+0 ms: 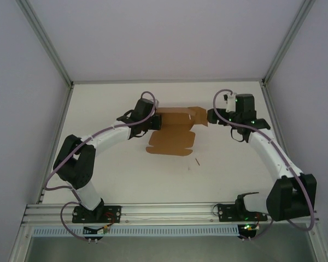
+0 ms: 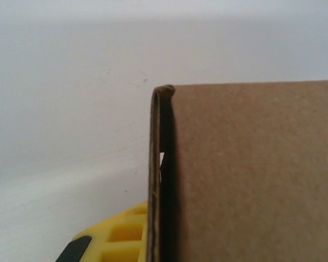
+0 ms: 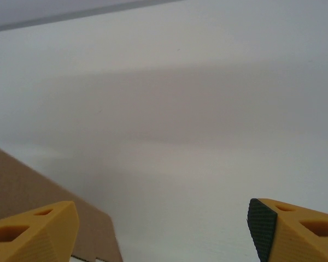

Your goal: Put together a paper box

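Pinching the left end of the paper box [image 1: 174, 135], the left end effector [image 1: 154, 121] is clamped shut on a doubled cardboard edge [image 2: 156, 180]. The half-folded box lies mid-surface [image 1: 153, 180]. The right end effector [image 1: 211, 116] stands open just beside the raised right flap [image 1: 199, 115], holding nothing. With only one end gripped, a push on that flap may swing or buckle the box, and unsupported folds could spring flat.

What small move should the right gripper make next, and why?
Probably shift the right gripper toward the right flap of the box and close: it is open beside that flap, while the left gripper is shut on the box's left edge.
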Controlling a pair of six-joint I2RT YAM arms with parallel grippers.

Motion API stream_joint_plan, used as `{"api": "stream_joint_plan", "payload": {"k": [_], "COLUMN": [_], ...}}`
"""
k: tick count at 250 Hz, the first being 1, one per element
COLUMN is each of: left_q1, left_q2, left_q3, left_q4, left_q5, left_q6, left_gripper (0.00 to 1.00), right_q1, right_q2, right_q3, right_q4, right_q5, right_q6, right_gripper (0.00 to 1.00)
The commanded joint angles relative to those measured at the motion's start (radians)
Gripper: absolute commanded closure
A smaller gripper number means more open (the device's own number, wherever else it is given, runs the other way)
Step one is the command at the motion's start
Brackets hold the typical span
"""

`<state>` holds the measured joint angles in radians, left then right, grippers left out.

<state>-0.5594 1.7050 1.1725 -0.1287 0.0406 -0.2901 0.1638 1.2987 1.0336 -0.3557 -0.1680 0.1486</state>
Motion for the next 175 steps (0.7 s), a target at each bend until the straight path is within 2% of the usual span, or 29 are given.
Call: {"api": "stream_joint_plan", "payload": {"k": [1,38,79,96,113,125,175], "left_q1": [-0.008,-0.008,-0.008,-0.008,-0.008,-0.009,-0.01], "left_q2": [-0.054,-0.054,-0.047,-0.047,-0.047,-0.046,-0.045], "left_q3": [-0.018,-0.015,-0.006,-0.003,0.001,0.001,0.002], "left_q4": [0.039,0.042,0.048,0.049,0.052,0.054,0.051], "left_q5": [0.027,0.026,0.042,0.05,0.054,0.057,0.05], "left_q6": [0.016,0.011,0.008,0.008,0.005,0.006,0.003], "left_gripper": [1.0,1.0,1.0,1.0,1.0,1.0,1.0], "right_q1": [0.0,0.004,0.006,0.01,0.013,0.019,0.063], "right_q2": [0.028,0.031,0.057,0.076,0.094,0.11,0.149], "right_q3": [0.05,0.019,0.0,-0.002,-0.002,0.002,0.02], "right_q4": [-0.034,-0.002,0.027,0.048,0.075,0.089,0.11], "right_q5": [-0.247,-0.436,-0.51,-0.534,-0.563,-0.584,-0.598], "right_q6": [-0.045,-0.09,-0.09,-0.083,-0.068,-0.056,-0.062], "right_gripper": [0.18,0.17,0.19,0.22,0.36,0.42,0.44]}}
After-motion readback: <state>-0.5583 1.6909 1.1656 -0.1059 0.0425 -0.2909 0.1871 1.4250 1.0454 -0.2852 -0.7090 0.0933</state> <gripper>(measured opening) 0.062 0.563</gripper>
